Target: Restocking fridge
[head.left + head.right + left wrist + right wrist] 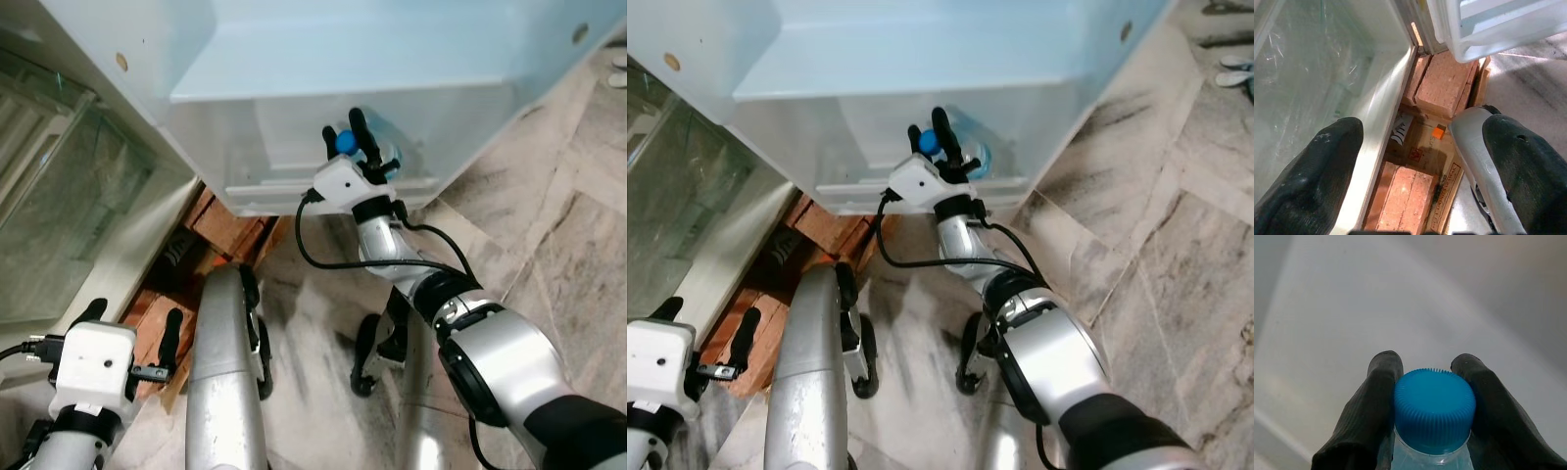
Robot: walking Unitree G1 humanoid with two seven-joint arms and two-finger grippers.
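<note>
Item: water bottle held at the fridge door bin, right arm.

We record the right gripper (345, 137) with both black fingers (1369, 406) pressed against either side of the blue cap (1434, 409) of a clear bottle (377, 149), clamped on it just under the cap. We see the bottle's body below the fingers, inside the translucent white door bin (284, 147), low on the pale blue fridge door (392, 49). A black cable (323, 259) loops from the right wrist down the silver forearm. The left gripper (127, 338) hangs low with its fingers (1317, 171) spread apart, holding nothing, above red bricks (1442, 83) and cardboard (1422, 147) beside the glass shelf (59, 196). Grey marble floor (549, 225) lies to the right.
</note>
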